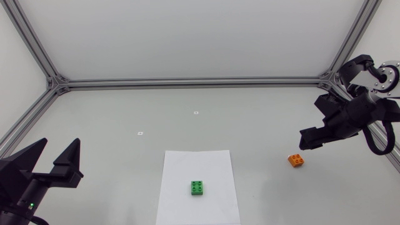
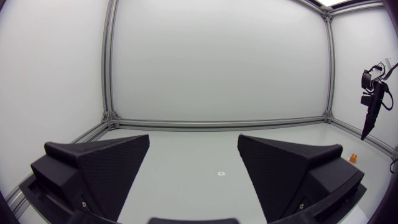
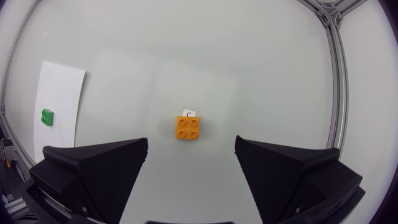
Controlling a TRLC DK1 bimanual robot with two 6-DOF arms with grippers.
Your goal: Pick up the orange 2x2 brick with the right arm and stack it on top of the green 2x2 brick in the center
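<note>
The orange 2x2 brick (image 1: 296,160) lies on the table at the right; in the right wrist view the orange brick (image 3: 188,127) sits ahead of and below my open right gripper (image 3: 191,155), centred on the gap between its fingers. From above, the right gripper (image 1: 306,142) hovers just up and right of the brick, apart from it. The green 2x2 brick (image 1: 198,187) rests on a white paper sheet (image 1: 197,169) in the centre, and shows as a small green brick (image 3: 47,116) far off to the side. My left gripper (image 1: 56,159) stands open and empty at the left edge.
Small white markers (image 1: 195,112) lie on the table behind the sheet. An aluminium frame (image 1: 187,81) borders the table at the back and sides. The right arm (image 2: 371,102) is visible far off in the left wrist view, with the orange brick (image 2: 352,158) below it.
</note>
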